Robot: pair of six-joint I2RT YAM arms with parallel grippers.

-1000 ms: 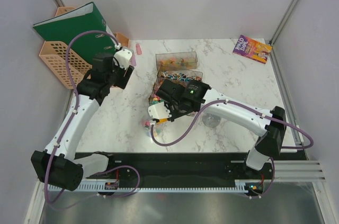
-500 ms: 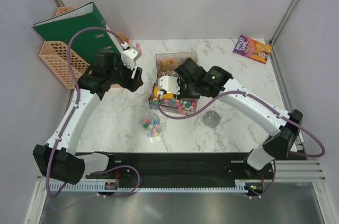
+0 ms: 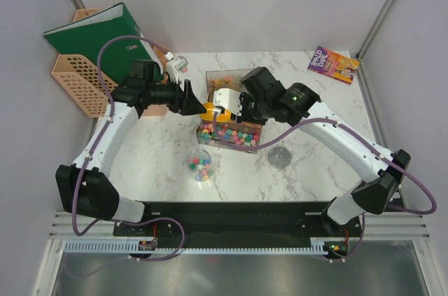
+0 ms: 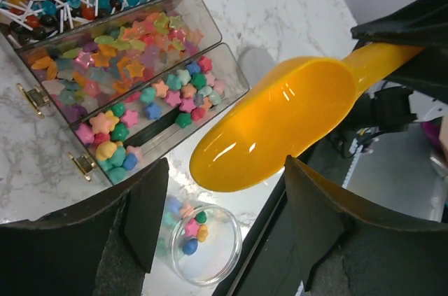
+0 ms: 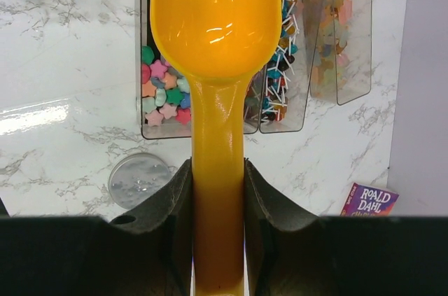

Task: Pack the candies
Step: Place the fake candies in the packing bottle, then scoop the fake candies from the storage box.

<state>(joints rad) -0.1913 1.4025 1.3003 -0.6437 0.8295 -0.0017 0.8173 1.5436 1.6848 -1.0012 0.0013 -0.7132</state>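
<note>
The candies (image 4: pixel 150 96) are small coloured stars and sweets in a clear compartment box (image 3: pixel 231 133); they also show in the right wrist view (image 5: pixel 164 89). A few lie in the clear cup (image 3: pixel 201 165), which also shows in the left wrist view (image 4: pixel 199 240). My right gripper (image 5: pixel 218 170) is shut on the handle of the orange scoop (image 5: pixel 217 23) and holds it above the box's left end (image 3: pixel 210 108). The scoop's bowl (image 4: pixel 280 124) looks empty. My left gripper (image 4: pixel 227 226) is open and empty, just left of the scoop's tip (image 3: pixel 190 99).
A round clear lid (image 3: pixel 278 157) lies right of the cup. A book (image 3: pixel 333 65) lies at the back right. A green binder (image 3: pixel 98 33) rests on an orange basket (image 3: pixel 73 82) at the back left. Another clear compartment with orange sweets stands behind the candy box.
My right gripper has carried the scoop up and a little toward the back. My left gripper has swung right and now faces the scoop's tip.
</note>
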